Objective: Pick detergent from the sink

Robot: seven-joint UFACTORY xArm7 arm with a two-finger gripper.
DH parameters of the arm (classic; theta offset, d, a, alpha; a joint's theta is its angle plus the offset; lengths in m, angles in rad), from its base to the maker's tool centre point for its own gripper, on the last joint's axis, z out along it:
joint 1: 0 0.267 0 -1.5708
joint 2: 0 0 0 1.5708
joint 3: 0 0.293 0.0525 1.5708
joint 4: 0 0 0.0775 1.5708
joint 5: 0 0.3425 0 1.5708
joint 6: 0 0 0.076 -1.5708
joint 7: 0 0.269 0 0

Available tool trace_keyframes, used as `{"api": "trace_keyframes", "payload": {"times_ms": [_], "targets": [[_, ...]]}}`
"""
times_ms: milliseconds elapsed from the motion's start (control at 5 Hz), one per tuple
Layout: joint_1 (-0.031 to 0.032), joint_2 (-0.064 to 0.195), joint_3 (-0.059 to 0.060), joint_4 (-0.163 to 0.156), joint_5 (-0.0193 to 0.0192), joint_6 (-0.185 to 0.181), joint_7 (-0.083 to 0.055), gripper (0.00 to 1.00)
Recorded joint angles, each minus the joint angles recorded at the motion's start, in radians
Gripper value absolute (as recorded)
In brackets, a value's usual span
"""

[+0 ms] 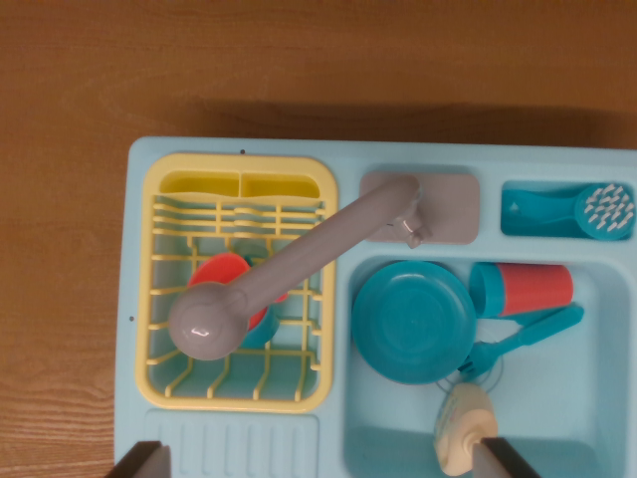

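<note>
We record, on a brown wooden worktop (299, 60), a light blue toy sink (134, 299): a yellow dish rack (159, 388) at left of frame holding a red and a blue item under the grey faucet (289, 269), a blue brush (577, 211) in the tray at upper right, and in the basin at right a blue plate (413, 321), a red-and-blue cup (523, 289) and a blue fork (523, 339). The detergent (463, 428), a cream bottle, lies in the basin at lower centre-right of frame, just below the plate. Of the end effector (323, 463) we see only two dark fingertips (139, 463) at the bottom edge, set wide apart and holding nothing, one just beside the detergent.
</note>
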Motion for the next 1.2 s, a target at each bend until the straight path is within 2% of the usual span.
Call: {"api": "trace_keyframes", "payload": {"times_ms": [1000, 1200], "targets": [[-0.0004, 0.0, 0.0, -0.004, -0.0002, -0.003, 0.0, 0.0], [-0.0016, 0.001, -0.002, -0.013, -0.0007, -0.013, 0.001, 0.0]]}}
